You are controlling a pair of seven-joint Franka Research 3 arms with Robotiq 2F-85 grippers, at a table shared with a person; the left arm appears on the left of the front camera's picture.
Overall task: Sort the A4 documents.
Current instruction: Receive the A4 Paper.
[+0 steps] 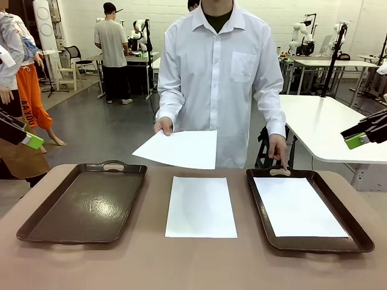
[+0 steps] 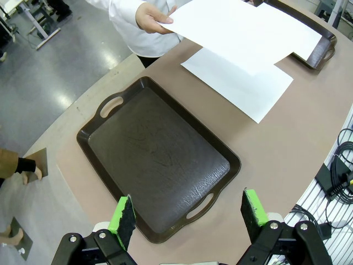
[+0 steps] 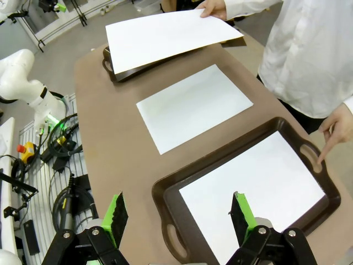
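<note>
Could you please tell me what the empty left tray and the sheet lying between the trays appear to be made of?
The left tray looks like moulded plastic, though I cannot be sure: dark brown, fine-textured, semi-gloss, with soft highlights and rounded cut-out handles. The sheet between the trays looks like thin matte white paper: flat, no sheen, crisp edges.

A white-painted brick wall (image 1: 163, 15) closes the far end of the room, above a smooth grey floor (image 1: 103, 130) with a soft sheen. A white table (image 1: 320, 121) stands at the right just beyond the brown, round-cornered desk (image 1: 199, 266), with more white tables farther back near the wall and a dark-framed chair (image 1: 75, 57) at the left. A person in a pale T-shirt (image 1: 112, 42) stands back-turned at a far table, and black cables (image 3: 58, 144) lie on a white platform beside the desk.
</note>
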